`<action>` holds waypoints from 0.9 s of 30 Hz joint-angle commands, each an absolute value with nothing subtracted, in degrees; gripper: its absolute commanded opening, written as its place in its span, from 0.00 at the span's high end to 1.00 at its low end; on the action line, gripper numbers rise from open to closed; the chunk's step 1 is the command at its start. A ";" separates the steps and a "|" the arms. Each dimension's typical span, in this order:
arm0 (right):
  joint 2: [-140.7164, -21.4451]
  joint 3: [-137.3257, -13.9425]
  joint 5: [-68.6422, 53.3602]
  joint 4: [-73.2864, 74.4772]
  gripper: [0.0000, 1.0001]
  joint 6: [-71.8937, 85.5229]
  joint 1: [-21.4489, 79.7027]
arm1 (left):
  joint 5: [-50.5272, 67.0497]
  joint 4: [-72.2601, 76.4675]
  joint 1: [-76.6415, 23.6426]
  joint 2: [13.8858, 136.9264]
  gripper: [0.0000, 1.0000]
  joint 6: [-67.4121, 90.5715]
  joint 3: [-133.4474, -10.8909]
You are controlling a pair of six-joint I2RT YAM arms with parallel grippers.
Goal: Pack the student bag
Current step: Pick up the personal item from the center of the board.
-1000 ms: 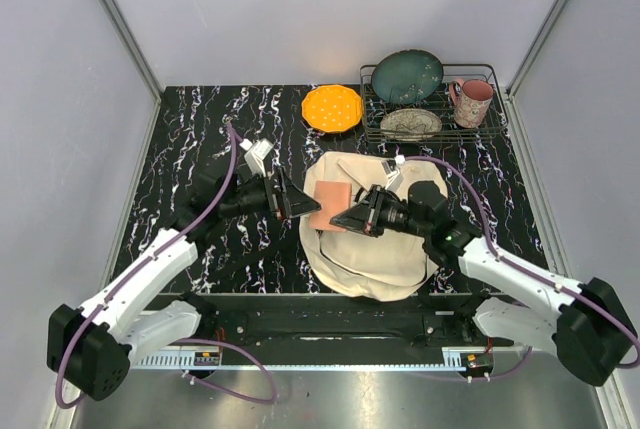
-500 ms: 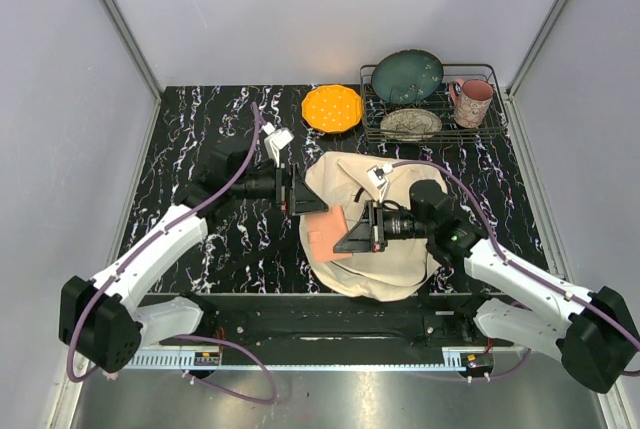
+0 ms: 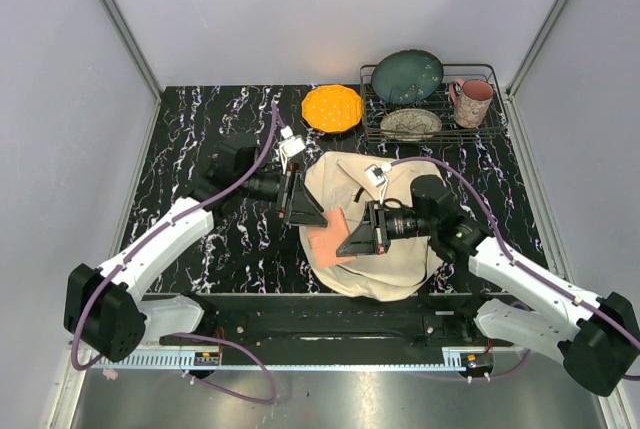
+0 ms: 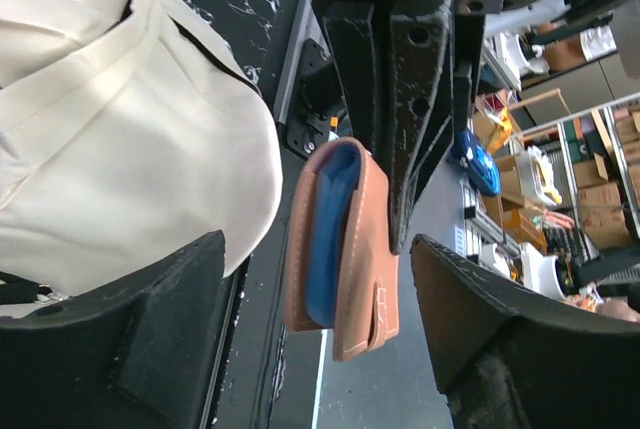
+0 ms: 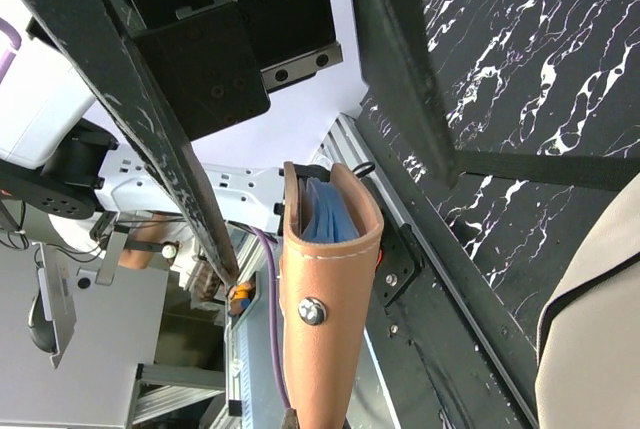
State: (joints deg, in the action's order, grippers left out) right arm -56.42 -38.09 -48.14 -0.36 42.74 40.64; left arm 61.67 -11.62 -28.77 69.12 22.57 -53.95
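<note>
The student bag [image 3: 380, 271] lies open-side up in the middle of the counter [image 3: 200, 129], a cream heap just ahead of the arm bases. The right gripper [image 3: 348, 241] is clamped on a tan leather pouch [image 4: 345, 249] with a blue lining and holds it by one end above the bag's near-left edge. A second ago the pouch hung over the bag's left side and the left gripper [image 3: 305, 215] was already right beside it. Now the left arm's jaws stand apart on either side of the pouch, touching neither face in the left wrist view. This looks like a handover being set up: the left jaws probably need to close before the right lets go, so the pouch can go into the bag.
</note>
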 commanded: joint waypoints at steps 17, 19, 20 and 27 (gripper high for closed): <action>-55.65 -39.91 -31.41 4.83 0.24 44.62 41.04 | 42.22 -18.02 -31.64 68.73 1.00 20.99 -56.60; -51.79 -35.18 -20.98 3.44 0.18 49.46 41.04 | 32.11 -16.18 -31.55 67.68 1.00 28.18 -54.77; -50.46 -33.07 -19.00 -1.97 0.16 54.88 41.04 | 30.17 -14.43 -31.20 67.24 1.00 31.17 -53.45; -45.97 -19.07 -13.63 -18.02 0.11 68.03 41.04 | 29.26 10.43 -31.20 62.76 1.00 54.56 -42.19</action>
